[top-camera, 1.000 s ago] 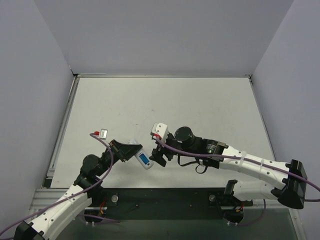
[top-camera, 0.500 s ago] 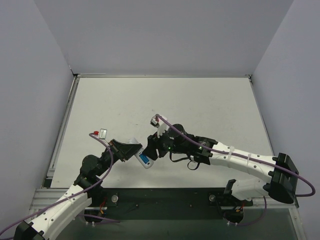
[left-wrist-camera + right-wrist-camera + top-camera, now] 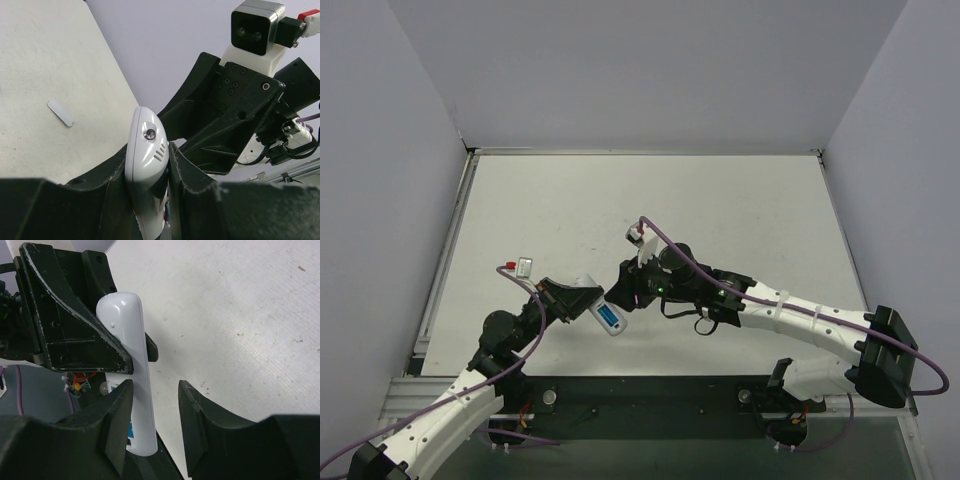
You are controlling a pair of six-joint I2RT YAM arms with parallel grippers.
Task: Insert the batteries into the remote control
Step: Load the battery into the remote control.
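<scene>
My left gripper (image 3: pixel 582 298) is shut on the white remote control (image 3: pixel 609 319) and holds it above the table near the front, with its open battery compartment end pointing right. In the left wrist view the remote (image 3: pixel 145 135) sits clamped between the two black fingers of this gripper (image 3: pixel 148 152). My right gripper (image 3: pixel 623 292) is open, with its fingertips beside the remote's free end. In the right wrist view the remote (image 3: pixel 127 365) lies against the left finger of this gripper (image 3: pixel 155 422), with a gap to the right finger. The blue batteries show in the remote's open compartment.
A small white flat strip (image 3: pixel 61 113) lies on the pale table (image 3: pixel 720 200). Grey walls close in the table on three sides. The two arms meet close together over the table's front middle.
My right gripper has moved left and turned, going from beside the remote to having its fingertips close up to the remote's battery side. My left gripper keeps hold of the remote and has barely shifted.
</scene>
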